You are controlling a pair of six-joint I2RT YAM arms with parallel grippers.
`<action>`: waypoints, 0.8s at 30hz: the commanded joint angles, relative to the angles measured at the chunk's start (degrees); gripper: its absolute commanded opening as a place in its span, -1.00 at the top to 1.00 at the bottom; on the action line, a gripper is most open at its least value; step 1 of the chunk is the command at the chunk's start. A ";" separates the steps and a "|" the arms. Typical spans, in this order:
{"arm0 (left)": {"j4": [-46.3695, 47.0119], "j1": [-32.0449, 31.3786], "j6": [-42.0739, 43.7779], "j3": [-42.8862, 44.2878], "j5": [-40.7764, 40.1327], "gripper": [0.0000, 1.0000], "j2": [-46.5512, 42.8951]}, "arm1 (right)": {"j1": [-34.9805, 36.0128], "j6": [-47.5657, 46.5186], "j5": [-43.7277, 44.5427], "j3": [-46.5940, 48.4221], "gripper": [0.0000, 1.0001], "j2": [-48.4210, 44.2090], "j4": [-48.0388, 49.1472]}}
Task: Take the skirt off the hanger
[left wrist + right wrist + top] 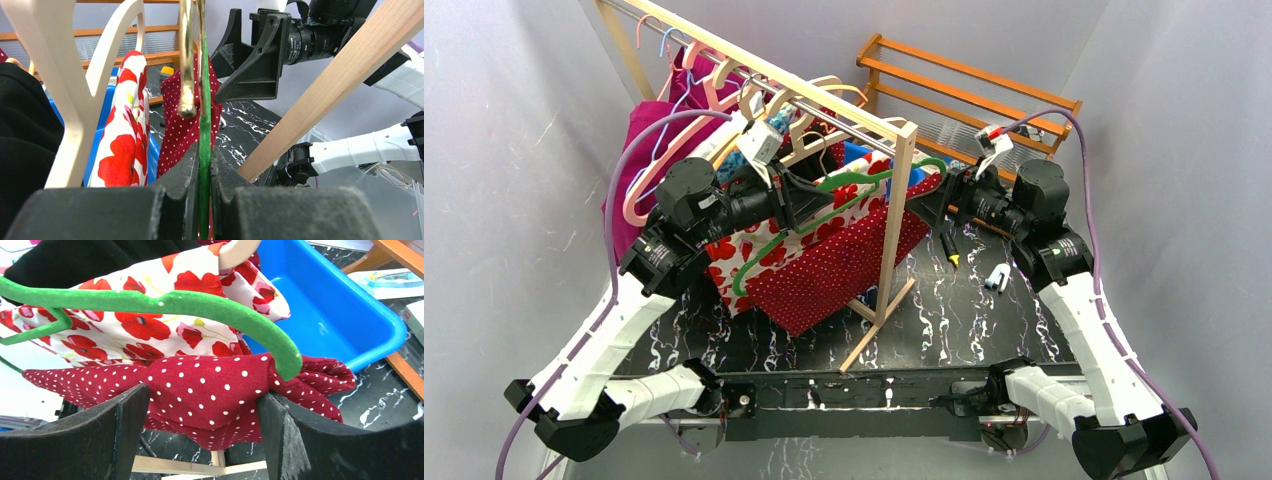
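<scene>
– Two claws are at work here, so how much is done?
– Little, I judge. The left claw (pixel 204 167) is clamped on the green hanger (pixel 203 125). The right claw (pixel 200 397) is spread apart, its fingers either side of a bunched corner of the red dotted skirt (pixel 210 380), not pinching it.
– Where is the skirt?
– Centre of the top view, draped from the hanger beside the wooden post (pixel 894 220), above the worktop (pixel 969 300). The right wrist view shows the hanger's tip tucked into the cloth, so the skirt is not off.
– What remains?
– Closing on the fabric and drawing it off that end.
</scene>
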 commanded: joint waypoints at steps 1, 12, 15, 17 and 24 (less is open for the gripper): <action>6.59 -0.08 -1.81 -0.12 0.54 1.00 -1.99 | -0.14 2.03 -5.98 -0.41 -0.62 -0.26 7.49; 9.02 -0.08 -2.68 -2.34 -5.48 1.00 -2.29 | -0.09 10.85 -8.96 -3.26 -0.02 1.18 2.71; 8.86 -0.08 -2.68 -2.40 -6.00 1.00 -1.95 | -0.08 12.00 -9.18 -4.09 -0.06 0.76 1.23; 8.61 -0.08 -2.68 -2.11 -6.04 1.00 -1.61 | -0.07 12.98 -8.88 -5.14 -0.05 0.15 1.44; 8.95 -0.08 -2.95 -1.75 -6.46 1.00 -0.51 | -0.08 16.34 -10.11 -7.23 0.10 0.41 1.85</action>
